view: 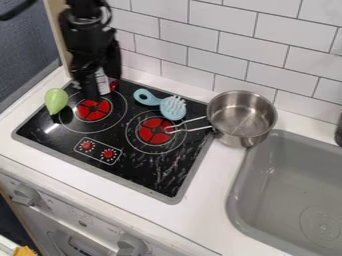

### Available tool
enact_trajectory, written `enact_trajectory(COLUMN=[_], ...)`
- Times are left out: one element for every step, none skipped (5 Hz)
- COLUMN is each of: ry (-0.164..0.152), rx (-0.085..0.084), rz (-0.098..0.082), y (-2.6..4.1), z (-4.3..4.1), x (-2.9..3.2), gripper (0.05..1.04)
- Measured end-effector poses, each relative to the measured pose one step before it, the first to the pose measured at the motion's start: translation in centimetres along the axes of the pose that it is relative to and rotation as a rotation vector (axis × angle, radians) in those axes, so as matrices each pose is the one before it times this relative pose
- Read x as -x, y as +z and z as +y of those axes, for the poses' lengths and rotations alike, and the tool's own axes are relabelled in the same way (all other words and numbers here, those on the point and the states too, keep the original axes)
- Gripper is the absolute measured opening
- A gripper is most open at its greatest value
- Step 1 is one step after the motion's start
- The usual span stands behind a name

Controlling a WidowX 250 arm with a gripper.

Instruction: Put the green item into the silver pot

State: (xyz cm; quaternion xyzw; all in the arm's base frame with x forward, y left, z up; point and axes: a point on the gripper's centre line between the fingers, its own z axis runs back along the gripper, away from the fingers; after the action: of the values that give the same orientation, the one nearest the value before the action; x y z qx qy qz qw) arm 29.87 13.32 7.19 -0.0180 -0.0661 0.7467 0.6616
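Camera view: the pale green, pear-shaped item [56,100] lies at the left edge of the black cooktop [137,172], its rounded end toward the wall and its tapered tip toward the front. It is outside the silver pot [242,119]. Just to its right, the black gripper [92,91] hangs down over the back left part of the cooktop, near the left burner [93,109]; it is blurred, and I cannot tell whether its jaws stand wide or narrow. A white and red object [102,82] shows beside it, partly hidden. Further right, a light blue brush [172,107] lies with its light blue bristles up and its looped handle pointing left. In front of it is the right burner [155,131], with the wire handle [190,125] of the pot reaching over it. The pot stands upright at the right side of the cooktop, near the back corner of the grey sink [290,192]. Two red dial markings [97,149] sit in front of the left burner. White tiles [224,50] line the wall behind the white counter [200,212].
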Motion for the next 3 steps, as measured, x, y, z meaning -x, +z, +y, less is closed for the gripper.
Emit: enact_trajectory(ry=[0.0704,0.103,0.0348], rx=[0.0216,0.0225,-0.025], rz=[-0.0139,-0.013,-0.0129], y=[0.045,-0.02,-1.575], z=[1.441,0.087,-0.561], x=[-1.629,-1.596,-0.967], gripper=[1.001,1.001,1.001])
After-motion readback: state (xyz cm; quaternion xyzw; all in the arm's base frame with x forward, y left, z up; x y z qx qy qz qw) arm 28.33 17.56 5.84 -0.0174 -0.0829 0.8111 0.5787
